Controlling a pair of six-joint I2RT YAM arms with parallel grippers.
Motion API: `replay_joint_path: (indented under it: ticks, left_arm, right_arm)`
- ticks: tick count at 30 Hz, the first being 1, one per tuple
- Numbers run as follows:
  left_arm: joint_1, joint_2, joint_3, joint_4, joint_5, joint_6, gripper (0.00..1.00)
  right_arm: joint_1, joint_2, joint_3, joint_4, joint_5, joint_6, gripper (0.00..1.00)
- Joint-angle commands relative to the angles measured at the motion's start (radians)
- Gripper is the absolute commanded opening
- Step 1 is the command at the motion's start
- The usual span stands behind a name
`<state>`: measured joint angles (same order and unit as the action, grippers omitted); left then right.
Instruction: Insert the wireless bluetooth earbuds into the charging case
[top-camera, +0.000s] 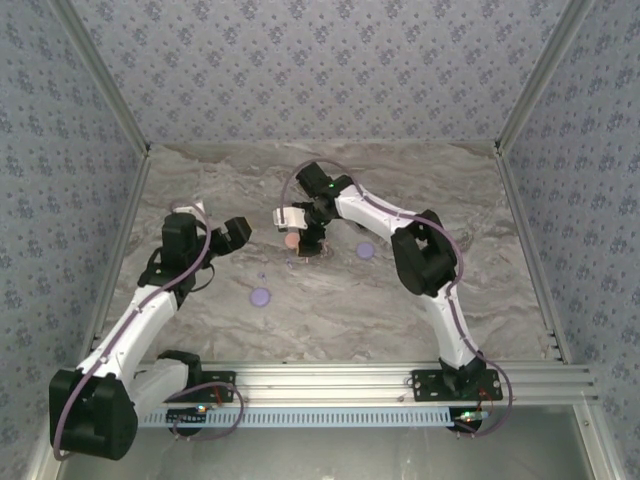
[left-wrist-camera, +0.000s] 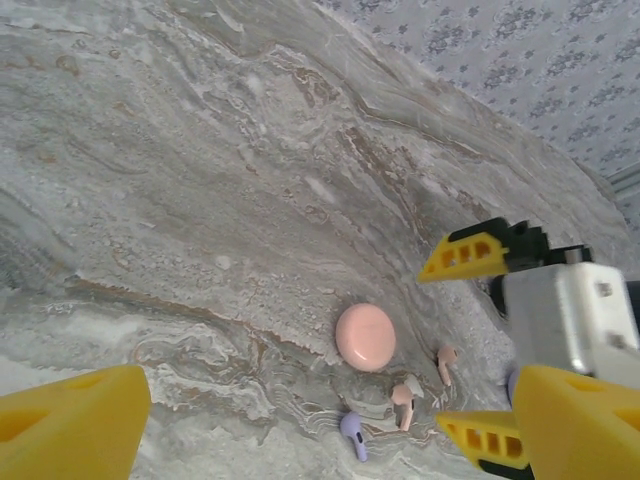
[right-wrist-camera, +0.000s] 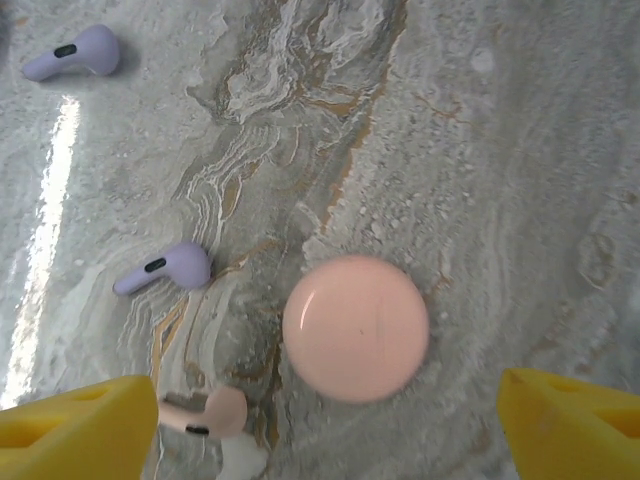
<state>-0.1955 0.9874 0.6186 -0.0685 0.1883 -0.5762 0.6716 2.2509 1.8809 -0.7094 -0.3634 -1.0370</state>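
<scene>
Right jaws spread over pink case (right-wrist-camera: 356, 328).

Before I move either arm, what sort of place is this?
Probably a purpose-built robot test booth: a marble-patterned tabletop, floral-papered panels walling three sides, and an aluminium rail along the near edge.

Left arm (top-camera: 130, 330), right arm (top-camera: 380, 212): white links, black joints, lavender cables (top-camera: 461, 268); yellow fingers (right-wrist-camera: 70, 425).
</scene>
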Motion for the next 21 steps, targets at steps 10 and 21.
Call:
replay_joint_path:
  ticks: [10, 21]
  left_arm:
    - [0.013, -0.026, -0.01, -0.027, -0.019, 0.012, 0.94]
    - [0.014, -0.028, -0.014, -0.028, -0.021, 0.012, 0.95]
  right_arm:
    - [0.01, 0.119, 0.132, -0.072, 0.04, 0.0, 0.83]
    - [0.028, 0.198, 0.213, -0.116, 0.066, 0.011, 0.71]
